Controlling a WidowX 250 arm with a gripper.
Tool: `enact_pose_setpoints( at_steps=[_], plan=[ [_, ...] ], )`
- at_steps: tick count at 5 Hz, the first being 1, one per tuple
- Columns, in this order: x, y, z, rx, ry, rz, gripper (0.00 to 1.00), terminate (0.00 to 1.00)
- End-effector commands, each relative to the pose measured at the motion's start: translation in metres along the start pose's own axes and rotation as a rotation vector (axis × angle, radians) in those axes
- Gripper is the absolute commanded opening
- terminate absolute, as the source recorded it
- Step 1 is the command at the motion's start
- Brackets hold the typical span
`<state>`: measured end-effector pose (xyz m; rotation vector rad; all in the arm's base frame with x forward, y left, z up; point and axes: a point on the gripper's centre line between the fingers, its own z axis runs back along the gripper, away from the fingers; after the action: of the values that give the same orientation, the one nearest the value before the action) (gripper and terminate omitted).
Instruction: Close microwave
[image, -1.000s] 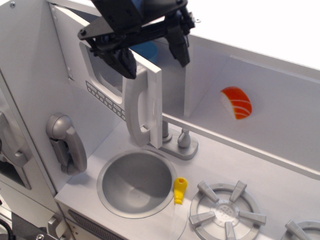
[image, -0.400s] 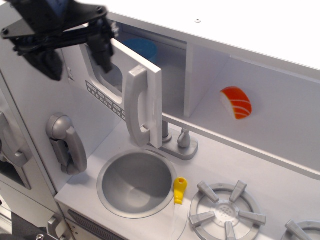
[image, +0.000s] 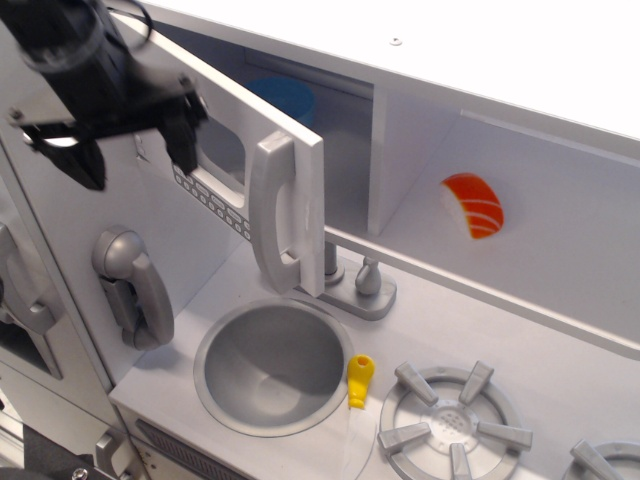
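The microwave's white door (image: 290, 150) stands swung open toward me, with its dark window (image: 222, 150), a row of small buttons (image: 212, 197) and a tall grey handle (image: 272, 215) at its free edge. A blue object (image: 285, 98) shows inside the compartment behind it. My black gripper (image: 135, 150) is at the upper left, in front of the door's hinge side, left of the window. Its two fingers (image: 183, 140) hang down, spread apart and empty. They are well left of the handle.
A grey toy phone handset (image: 135, 285) hangs on the left wall. A round sink (image: 272, 365) with a grey faucet (image: 360, 285) lies below the door. A yellow piece (image: 360, 380) sits by the sink. An orange sushi piece (image: 473, 205) sits in the right bay. A stove burner (image: 455, 425) is front right.
My gripper has moved left and down, from above the door's free edge and handle to the hinge side at upper left. The door has stayed open at the same angle.
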<state>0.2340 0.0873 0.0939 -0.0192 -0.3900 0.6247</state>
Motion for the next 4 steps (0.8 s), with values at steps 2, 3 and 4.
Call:
enact_pose_setpoints(
  at_steps=[2, 3, 4],
  plan=[
    [0.022, -0.036, -0.009, 0.012, -0.082, 0.037, 1.0, 0.0],
    [0.032, -0.048, -0.007, 0.001, -0.087, 0.077, 1.0, 0.0],
    [0.04, -0.057, -0.007, -0.002, -0.091, 0.098, 1.0, 0.0]
  ],
)
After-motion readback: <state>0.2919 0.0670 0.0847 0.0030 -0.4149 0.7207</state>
